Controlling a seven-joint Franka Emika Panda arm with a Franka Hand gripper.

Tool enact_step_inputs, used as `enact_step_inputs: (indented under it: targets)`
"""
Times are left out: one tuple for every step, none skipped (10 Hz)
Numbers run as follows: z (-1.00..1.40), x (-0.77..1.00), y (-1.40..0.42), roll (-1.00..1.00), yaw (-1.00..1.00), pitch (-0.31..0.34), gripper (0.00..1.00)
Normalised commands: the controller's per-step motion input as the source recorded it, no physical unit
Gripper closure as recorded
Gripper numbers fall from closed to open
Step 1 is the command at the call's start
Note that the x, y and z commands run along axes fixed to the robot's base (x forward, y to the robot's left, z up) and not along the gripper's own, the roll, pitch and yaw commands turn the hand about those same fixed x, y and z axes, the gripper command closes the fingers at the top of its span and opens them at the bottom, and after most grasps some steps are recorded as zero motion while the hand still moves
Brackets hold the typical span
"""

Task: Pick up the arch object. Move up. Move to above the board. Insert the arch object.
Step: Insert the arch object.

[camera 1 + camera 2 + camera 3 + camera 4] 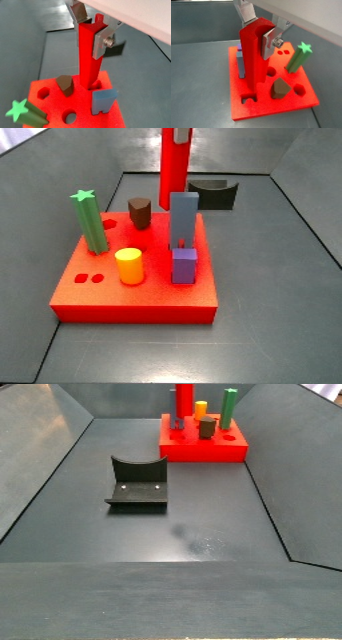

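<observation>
The arch object (pixel 89 57), a long bright red bar with a notched top end, stands upright in my gripper (pixel 92 31), which is shut on its upper part. The silver fingers (pixel 272 42) press its two sides in both wrist views. Its lower end hangs above the top of the board (pixel 79 106), a flat red slab with shaped holes, between a brown peg (pixel 65 84) and a blue pillar (pixel 104 101). How high it hangs I cannot tell. In both side views the arch object (pixel 175 168) hangs above the board (pixel 134 296), and the gripper is cut off above the frame.
On the board stand a green star post (pixel 91 221), a yellow cylinder (pixel 128 266), a purple block (pixel 185 266), a blue pillar (pixel 185 216) and a brown peg (pixel 139 213). The dark fixture (pixel 138 484) sits on the grey floor, apart from the board (pixel 203 448).
</observation>
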Motion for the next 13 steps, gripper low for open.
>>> enact_step_inputs:
  targets:
    - [-0.34,0.0,0.0,0.0,-1.0,-0.007,1.0]
    - [-0.34,0.0,0.0,0.0,-1.0,-0.006,1.0]
    - [-0.33,0.0,0.0,0.0,-1.0,-0.009,1.0]
    - [-0.32,0.0,0.0,0.0,-1.0,-0.016,1.0]
    - [-0.3,0.0,0.0,0.0,-1.0,-0.03,1.0]
    - [-0.28,0.0,0.0,0.0,-1.0,-0.041,1.0]
    - [-0.25,0.0,0.0,0.0,-1.0,-0.06,1.0]
    - [-0.11,0.1,0.06,0.0,-0.95,-0.051,1.0]
    - [0.0,0.17,0.33,-0.03,-0.52,0.024,1.0]
    - [0.0,-0.01,0.02,0.0,0.0,0.033,1.0]
    - [-0.07,0.04,0.1,0.0,0.01,0.0,1.0]
    - [-0.19,0.21,0.03,0.0,0.0,-0.016,1.0]
    - [-0.26,0.38,0.0,-0.05,0.04,0.0,1.0]
